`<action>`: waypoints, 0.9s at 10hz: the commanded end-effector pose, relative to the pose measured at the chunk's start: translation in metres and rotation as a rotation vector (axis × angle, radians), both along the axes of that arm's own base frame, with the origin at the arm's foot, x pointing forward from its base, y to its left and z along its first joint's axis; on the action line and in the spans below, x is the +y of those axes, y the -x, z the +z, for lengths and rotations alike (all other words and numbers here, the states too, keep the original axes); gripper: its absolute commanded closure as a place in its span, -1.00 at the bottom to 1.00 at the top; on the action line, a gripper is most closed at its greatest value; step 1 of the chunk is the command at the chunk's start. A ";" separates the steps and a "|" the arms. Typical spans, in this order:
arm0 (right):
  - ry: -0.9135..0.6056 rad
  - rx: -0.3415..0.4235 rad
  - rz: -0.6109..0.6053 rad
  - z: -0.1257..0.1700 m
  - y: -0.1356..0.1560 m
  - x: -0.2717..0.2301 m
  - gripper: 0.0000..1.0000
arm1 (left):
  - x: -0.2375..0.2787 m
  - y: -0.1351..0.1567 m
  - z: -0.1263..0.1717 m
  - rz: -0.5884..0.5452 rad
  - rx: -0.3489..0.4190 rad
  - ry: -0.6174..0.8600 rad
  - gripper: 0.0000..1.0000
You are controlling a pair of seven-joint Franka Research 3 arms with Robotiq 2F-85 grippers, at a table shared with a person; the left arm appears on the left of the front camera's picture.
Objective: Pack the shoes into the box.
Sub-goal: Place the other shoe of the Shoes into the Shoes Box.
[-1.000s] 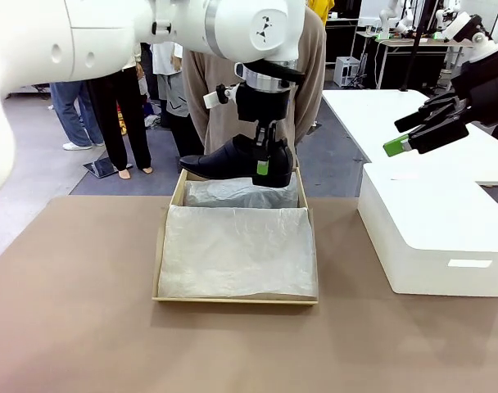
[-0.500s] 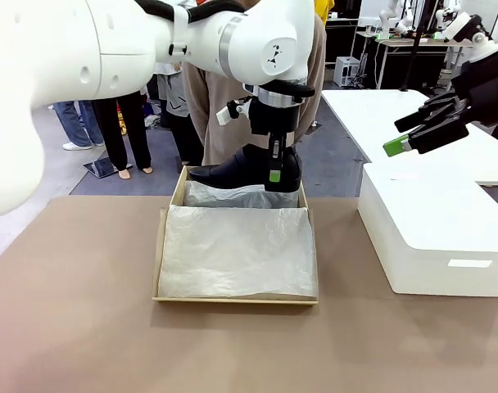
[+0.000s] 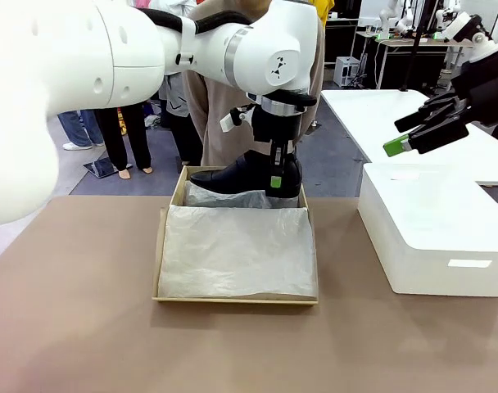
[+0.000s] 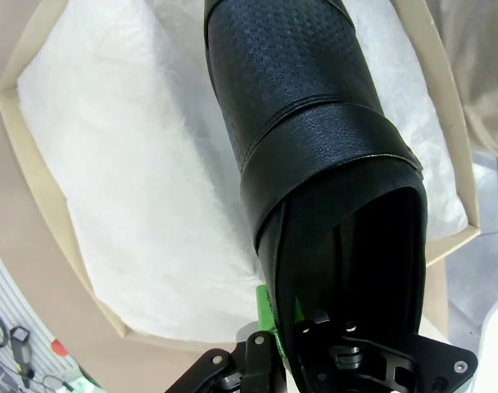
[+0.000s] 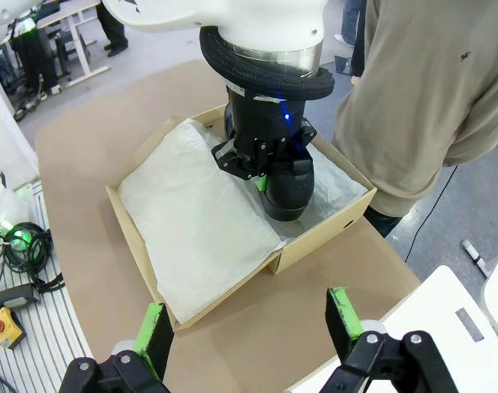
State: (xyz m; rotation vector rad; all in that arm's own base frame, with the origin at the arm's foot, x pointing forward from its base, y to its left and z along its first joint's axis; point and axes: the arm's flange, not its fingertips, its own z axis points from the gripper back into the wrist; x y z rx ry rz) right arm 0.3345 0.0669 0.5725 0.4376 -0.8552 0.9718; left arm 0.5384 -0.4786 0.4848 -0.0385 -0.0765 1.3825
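One shiny black shoe (image 3: 233,176) hangs low over the far end of the tan cardboard box (image 3: 160,246), toe pointing to picture left. My left gripper (image 3: 274,175) is shut on the shoe's heel rim. In the left wrist view the shoe (image 4: 306,123) runs away from the gripper (image 4: 275,327) over white tissue paper (image 4: 134,188). The right wrist view shows the shoe (image 5: 286,184) inside the box's (image 5: 314,237) far corner. My right gripper (image 3: 405,143) is open in the air at the right; its two green-padded fingers (image 5: 155,327) stand wide apart.
A larger white box (image 3: 429,237) stands on the table to the right of the cardboard box. A person in a beige top (image 5: 429,98) stands close behind the far edge. Bare brown table lies in front and to the left.
My left arm has lowered the shoe toward the tissue at the far end of the box and shifted slightly right. The right arm has not moved.
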 end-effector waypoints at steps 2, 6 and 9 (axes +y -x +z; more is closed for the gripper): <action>-0.018 -0.013 0.023 0.000 -0.003 0.000 -1.00 | -0.008 -0.008 0.004 0.095 -0.009 -0.028 1.00; -0.018 -0.013 0.023 0.000 -0.003 0.000 -1.00 | -0.006 -0.010 -0.010 0.106 0.015 -0.036 1.00; -0.018 -0.013 0.023 0.000 -0.003 0.000 -1.00 | -0.005 -0.012 -0.023 0.090 0.028 -0.041 1.00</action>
